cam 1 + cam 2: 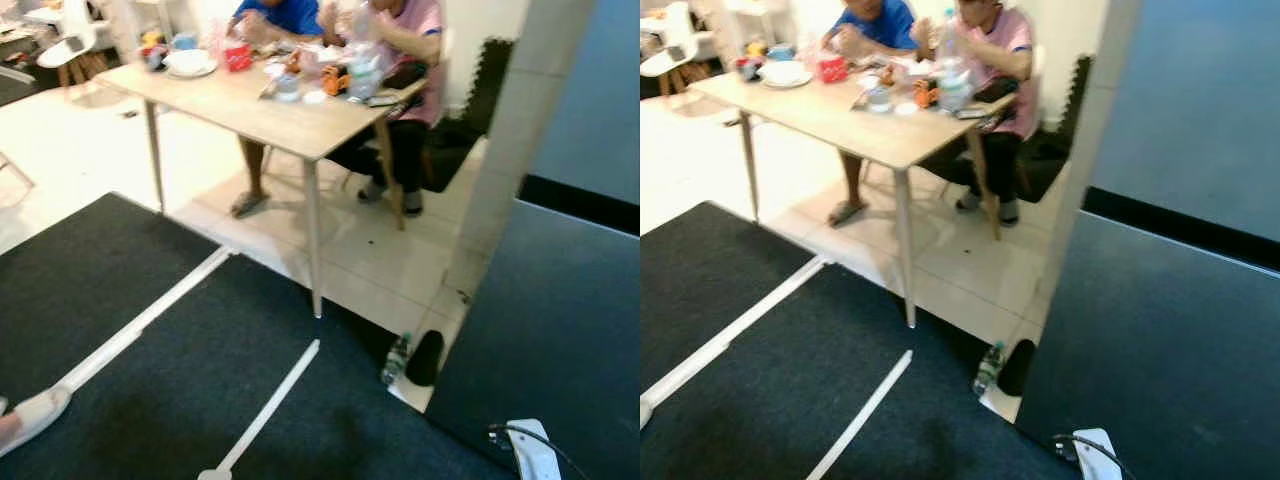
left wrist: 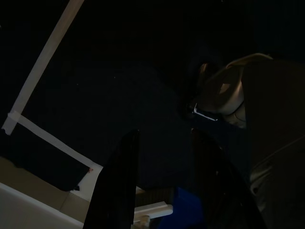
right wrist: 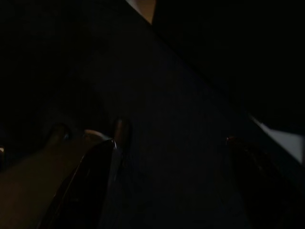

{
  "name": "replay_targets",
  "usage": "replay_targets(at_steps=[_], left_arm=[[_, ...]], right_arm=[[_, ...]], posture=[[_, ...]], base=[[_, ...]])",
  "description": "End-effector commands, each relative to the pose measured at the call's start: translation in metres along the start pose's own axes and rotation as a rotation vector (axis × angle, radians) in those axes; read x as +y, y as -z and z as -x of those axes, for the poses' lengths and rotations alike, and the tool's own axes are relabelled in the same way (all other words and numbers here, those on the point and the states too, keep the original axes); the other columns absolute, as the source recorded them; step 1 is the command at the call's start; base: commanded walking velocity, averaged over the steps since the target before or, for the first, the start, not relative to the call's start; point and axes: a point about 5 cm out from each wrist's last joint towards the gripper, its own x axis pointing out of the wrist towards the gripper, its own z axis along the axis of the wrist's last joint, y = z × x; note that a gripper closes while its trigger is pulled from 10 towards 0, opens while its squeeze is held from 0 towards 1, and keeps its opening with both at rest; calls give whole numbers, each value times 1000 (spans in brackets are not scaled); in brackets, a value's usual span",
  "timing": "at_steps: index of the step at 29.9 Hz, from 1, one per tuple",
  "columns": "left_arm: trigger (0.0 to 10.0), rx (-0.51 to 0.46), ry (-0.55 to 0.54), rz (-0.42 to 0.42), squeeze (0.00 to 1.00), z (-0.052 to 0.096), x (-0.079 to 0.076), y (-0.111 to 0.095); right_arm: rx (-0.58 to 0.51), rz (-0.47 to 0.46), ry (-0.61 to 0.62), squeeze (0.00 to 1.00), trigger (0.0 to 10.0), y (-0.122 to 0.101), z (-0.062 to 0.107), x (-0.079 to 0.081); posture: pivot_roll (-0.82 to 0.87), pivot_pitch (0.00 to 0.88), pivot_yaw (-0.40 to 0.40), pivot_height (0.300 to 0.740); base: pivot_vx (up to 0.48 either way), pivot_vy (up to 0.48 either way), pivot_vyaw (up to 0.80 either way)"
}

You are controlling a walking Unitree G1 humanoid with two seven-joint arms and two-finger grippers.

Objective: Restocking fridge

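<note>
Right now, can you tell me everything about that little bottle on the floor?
The bottle is small and clear, with what looks like a green label, though it is too blurred to read. It stands roughly upright on the pale tiled floor, right at the edge of the dark carpet. A black rounded object sits close beside it, and the white pillar rises just behind. Whether it holds any liquid cannot be told.
</note>
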Motion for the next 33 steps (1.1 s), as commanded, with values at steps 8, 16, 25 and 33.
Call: replay_targets(at_steps=[8, 16, 25, 33], left_arm=[[10000, -8, 7, -9, 0, -1, -3, -4], [10000, -11, 10, -10, 0, -2, -7, -8], [10000, -20, 12, -9, 0, -4, -13, -16], [10000, -20, 27, -22, 0, -5, -18, -18]], right_arm=[[-12, 47, -36, 0, 10000, -5, -2, 10], [0, 49, -46, 0, 10000, -1, -2, 13], [-2, 42, -43, 0, 10000, 1, -1, 13], [-3, 29, -19, 0, 10000, 2, -2, 12]], posture=[[-46, 0, 12, 740], [-49, 0, 14, 740], [-50, 0, 17, 740], [-48, 0, 18, 740]], base=[[0, 0, 788], [0, 0, 785], [0, 0, 715], [139, 0, 59]])
